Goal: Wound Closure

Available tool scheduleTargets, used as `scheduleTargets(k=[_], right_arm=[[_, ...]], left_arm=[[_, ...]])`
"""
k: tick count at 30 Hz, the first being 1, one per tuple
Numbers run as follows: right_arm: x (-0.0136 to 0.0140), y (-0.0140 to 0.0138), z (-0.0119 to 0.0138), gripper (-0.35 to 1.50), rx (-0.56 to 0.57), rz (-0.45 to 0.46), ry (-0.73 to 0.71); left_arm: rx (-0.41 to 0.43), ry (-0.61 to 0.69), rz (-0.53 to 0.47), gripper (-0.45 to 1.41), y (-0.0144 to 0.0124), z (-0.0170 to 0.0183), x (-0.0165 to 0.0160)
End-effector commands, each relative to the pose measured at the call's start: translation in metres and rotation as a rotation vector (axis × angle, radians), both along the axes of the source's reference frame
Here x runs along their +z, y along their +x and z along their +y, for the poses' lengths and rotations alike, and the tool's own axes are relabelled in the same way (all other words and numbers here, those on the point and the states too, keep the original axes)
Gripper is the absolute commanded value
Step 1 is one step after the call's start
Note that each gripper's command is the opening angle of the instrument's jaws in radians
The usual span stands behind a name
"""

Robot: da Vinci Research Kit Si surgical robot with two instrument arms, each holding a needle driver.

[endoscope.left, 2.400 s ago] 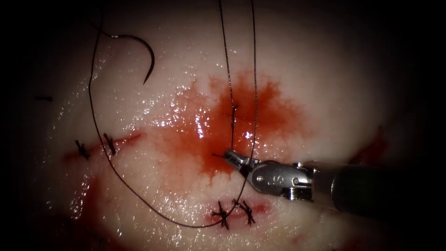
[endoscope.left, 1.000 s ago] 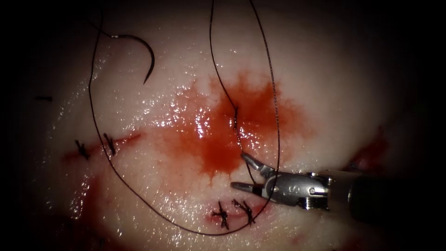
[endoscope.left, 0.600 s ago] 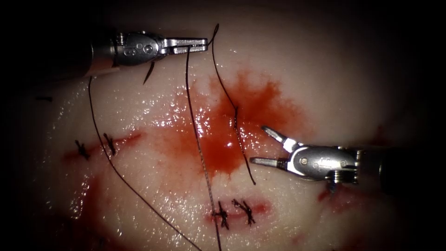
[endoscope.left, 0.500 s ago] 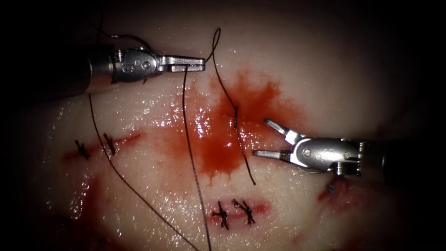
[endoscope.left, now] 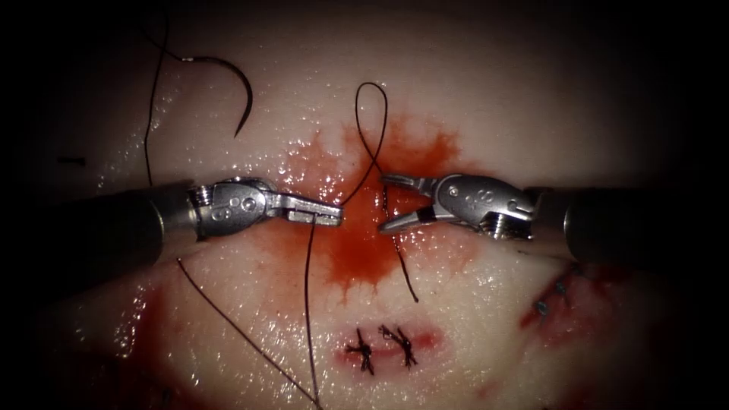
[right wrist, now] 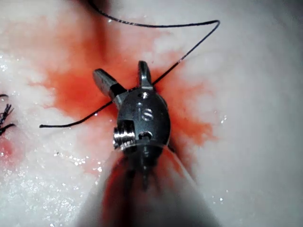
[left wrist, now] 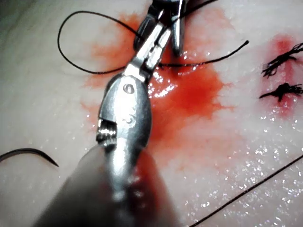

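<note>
Endoscope view: the pale, glistening pork tissue (endoscope.left: 531, 114) carries a patch of red fluid (endoscope.left: 364, 250) at its centre. The curved dark steel needle (endoscope.left: 241, 95) lies free on the tissue surface at 10 o'clock from the fluid patch, held by neither tool and not driven in. The thin dark thread (endoscope.left: 307, 304) forms a loop at 12 o'clock of the patch. The left arm's silver needle driver (endoscope.left: 330, 216) lies level, jaws pressed together pinching the thread. The right arm's silver needle driver (endoscope.left: 386, 203) faces it, jaws spread around the thread's short tail, gripping nothing. Two knotted dark stitches (endoscope.left: 383, 348) sit at 6 o'clock.

Left wrist view: the left tool (left wrist: 158, 35) clamps the thread (left wrist: 75, 21); the needle (left wrist: 28, 153) lies apart.

Right wrist view: the right tool (right wrist: 123, 78) stands agape over the fluid (right wrist: 75, 92).
</note>
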State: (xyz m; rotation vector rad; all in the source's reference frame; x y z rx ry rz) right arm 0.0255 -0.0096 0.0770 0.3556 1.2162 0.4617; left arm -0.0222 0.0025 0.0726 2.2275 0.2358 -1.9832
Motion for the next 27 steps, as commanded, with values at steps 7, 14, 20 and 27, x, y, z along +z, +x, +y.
scheduleTargets(k=[7, 14, 20, 27], right_arm=[[0.0031, 0.0044, 0.0039, 0.22, -0.004, 0.212, 0.103], [0.0025, 0.0056, 0.0045, -0.35, -0.047, 0.372, 0.177], [0.0003, 0.0038, 0.0049, -0.35, -0.137, 0.606, 0.267], [-0.0022, 0.0011, 0.0034, -0.35, -0.195, 0.65, 0.299]], left_arm=[[0.06, 0.069, -0.028, -0.45, -0.0015, -0.0033, 0.0008], [0.045, 0.074, -0.004, -0.45, -0.0022, -0.0037, 0.0026], [-0.022, 0.075, 0.064, -0.45, -0.0014, -0.0018, 0.0065], [-0.066, 0.053, 0.128, -0.45, -0.0016, -0.0001, 0.0118]])
